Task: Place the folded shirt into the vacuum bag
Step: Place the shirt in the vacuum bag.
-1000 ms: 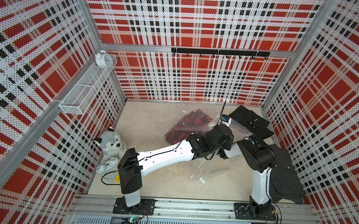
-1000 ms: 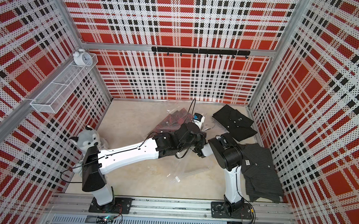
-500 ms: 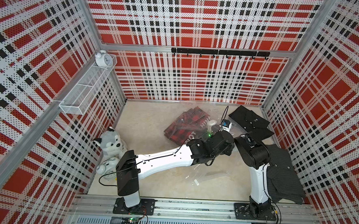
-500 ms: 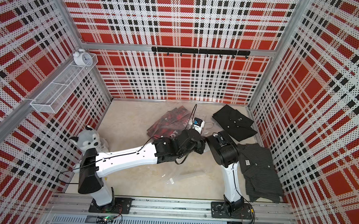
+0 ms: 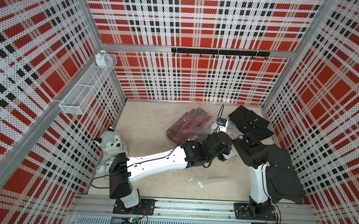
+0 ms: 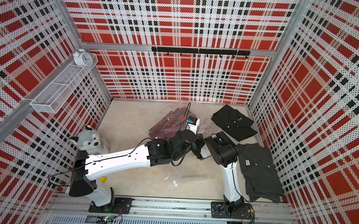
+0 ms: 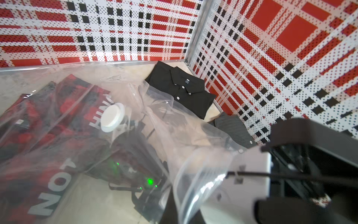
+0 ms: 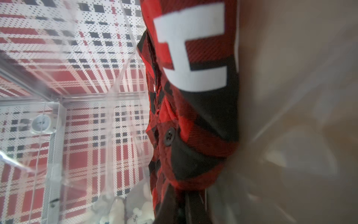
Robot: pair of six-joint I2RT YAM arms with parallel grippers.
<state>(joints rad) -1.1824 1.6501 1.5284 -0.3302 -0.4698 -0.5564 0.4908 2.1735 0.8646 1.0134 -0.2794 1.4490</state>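
Two robot arms meet over a beige tabletop [image 5: 150, 119] inside plaid-walled panels. The vacuum bag [image 7: 174, 120], clear and crinkled, lies mid-tabletop toward the back, its round white valve [image 7: 113, 117] on top and its small white zip slider [image 5: 200, 184] lying nearer the arm bases. The folded shirt [image 5: 186, 127], red-and-black plaid with white letters, lies inside the bag at its far left part.

The left gripper [image 6: 197, 152] is pressed together on the bag's upper layer by the ribbed zip strip, holding the plastic raised. The right gripper [image 7: 127, 155], dim through the plastic, reaches inside the bag, closed on the bunched shirt cloth.

A black button shirt [image 5: 249, 122] and a dark striped shirt [image 5: 283, 174] lie outside the bag at the right. A husky plush [image 5: 110, 142] sits at the left wall.
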